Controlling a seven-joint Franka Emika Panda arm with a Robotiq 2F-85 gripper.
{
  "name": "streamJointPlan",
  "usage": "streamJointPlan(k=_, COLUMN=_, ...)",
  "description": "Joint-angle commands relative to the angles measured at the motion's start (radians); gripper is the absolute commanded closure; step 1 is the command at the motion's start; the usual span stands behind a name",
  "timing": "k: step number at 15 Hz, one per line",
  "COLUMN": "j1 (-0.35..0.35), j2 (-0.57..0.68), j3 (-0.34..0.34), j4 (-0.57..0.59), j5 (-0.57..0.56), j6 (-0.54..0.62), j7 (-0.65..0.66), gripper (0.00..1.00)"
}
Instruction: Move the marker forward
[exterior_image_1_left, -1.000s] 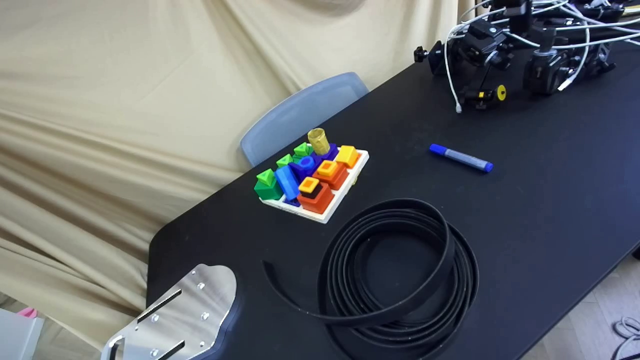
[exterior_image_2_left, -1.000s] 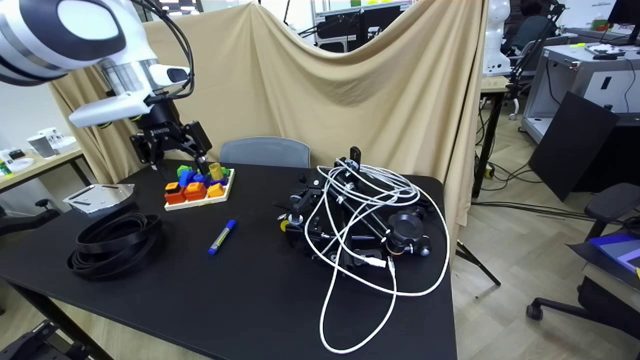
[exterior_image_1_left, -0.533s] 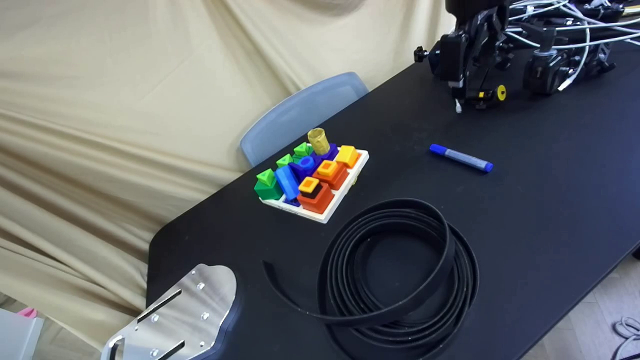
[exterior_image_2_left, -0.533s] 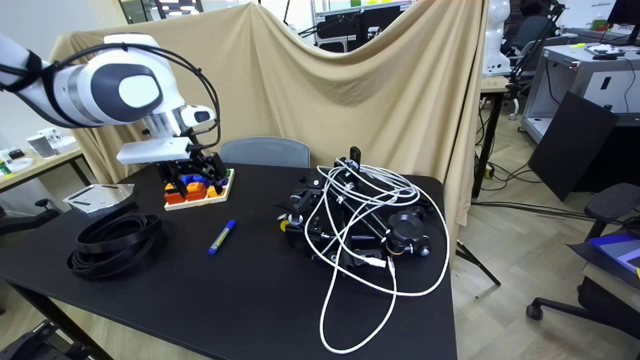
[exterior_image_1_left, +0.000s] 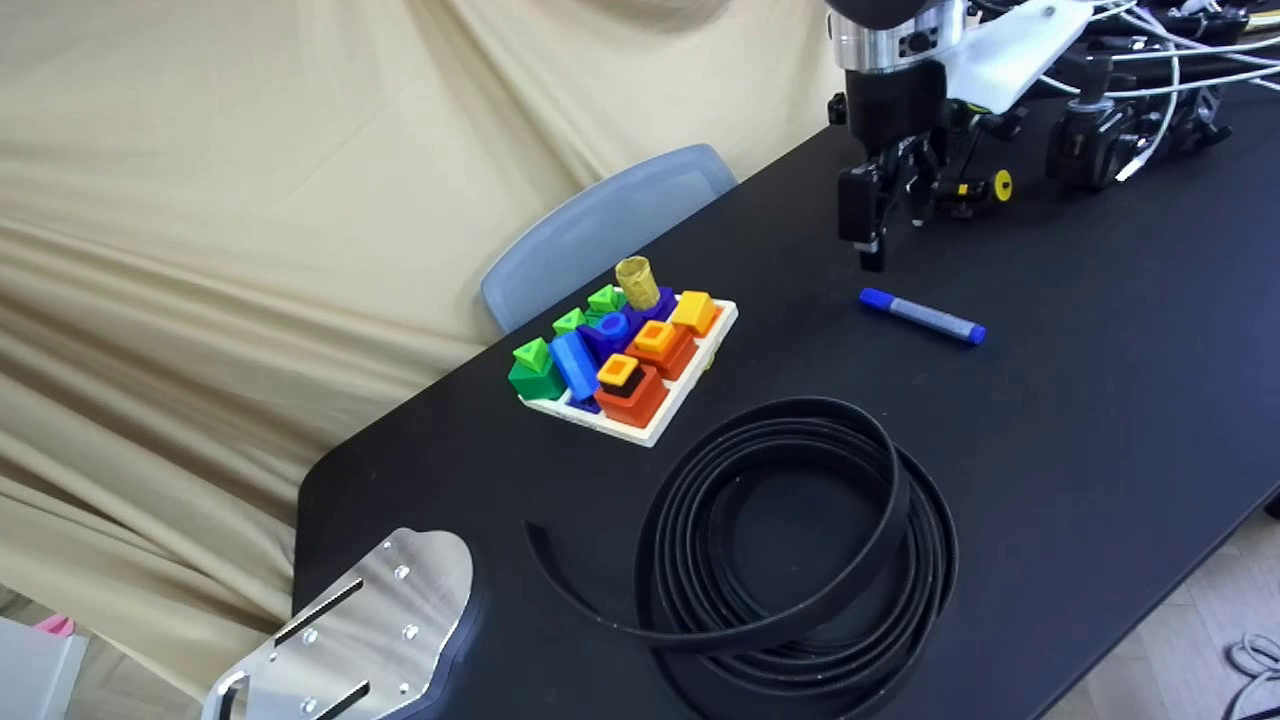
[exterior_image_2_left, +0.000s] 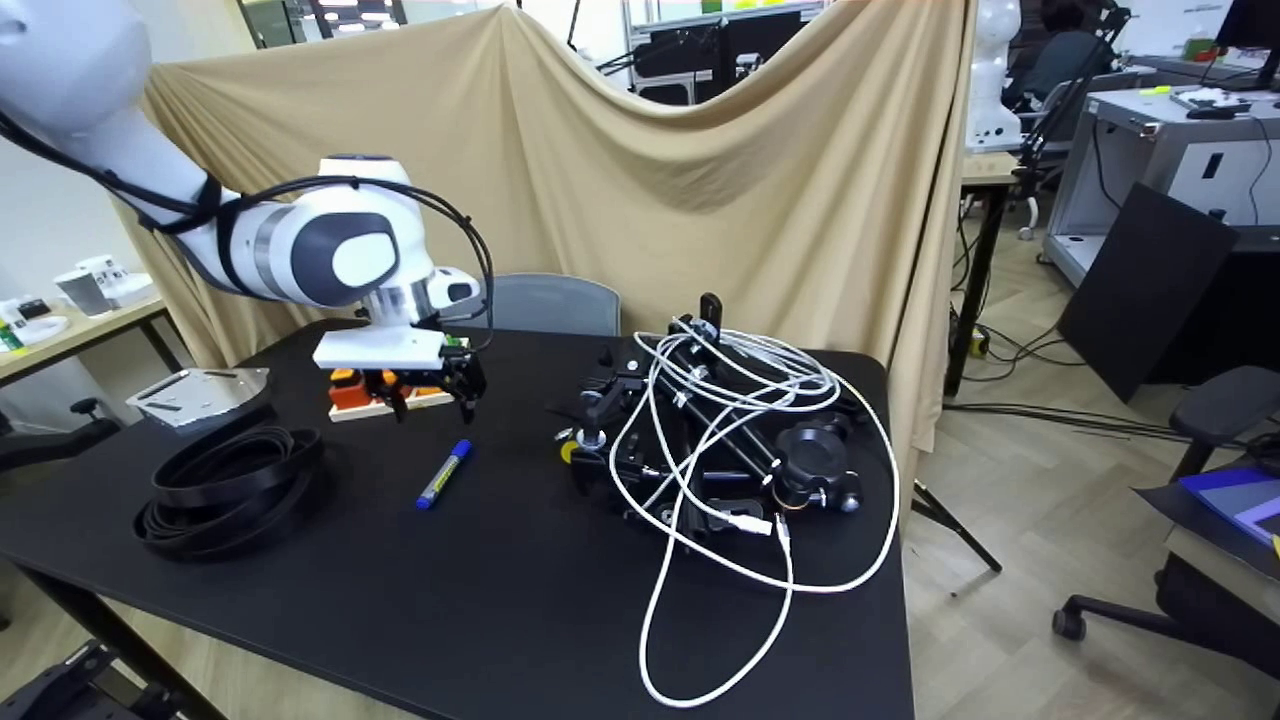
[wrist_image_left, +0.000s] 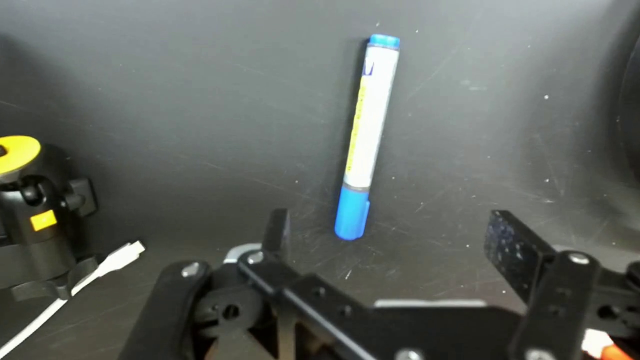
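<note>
A blue-capped marker with a white and yellow label lies on the black table; it shows in both exterior views (exterior_image_1_left: 922, 317) (exterior_image_2_left: 444, 474). In the wrist view the marker (wrist_image_left: 370, 120) stands nearly upright in the picture, its cap end nearest my jaws. My gripper (wrist_image_left: 389, 222) is open and empty, fingers wide apart. The cap end lies just ahead of the gap, closer to the left finger. In the exterior views my gripper (exterior_image_1_left: 895, 245) (exterior_image_2_left: 434, 410) hangs above the table, just behind the marker's cap end and not touching it.
A white tray of coloured blocks (exterior_image_1_left: 655, 437) stands beside the gripper. A black coiled strap (exterior_image_1_left: 690, 560) and a metal plate (exterior_image_1_left: 370, 620) lie on the table. Black camera mounts with white cables (exterior_image_2_left: 700, 440) lie on the marker's other side. A chair (exterior_image_1_left: 610, 220) stands behind the table.
The arm has moved from high above the table toward the marker and come down lower, still moving down toward its cap end. The gripper stays open. The marker has not moved.
</note>
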Motion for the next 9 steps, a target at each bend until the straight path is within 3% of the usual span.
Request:
streamJointPlan(k=1, j1=-0.015, j2=0.104, j3=0.016, j4=0.095, j5=-0.002, j6=0.000, j7=0.026, gripper=0.00)
streamJointPlan(k=9, j1=0.053, j2=0.206, j3=-0.025, j4=0.136, j5=-0.088, j6=0.050, j7=0.163, gripper=0.00)
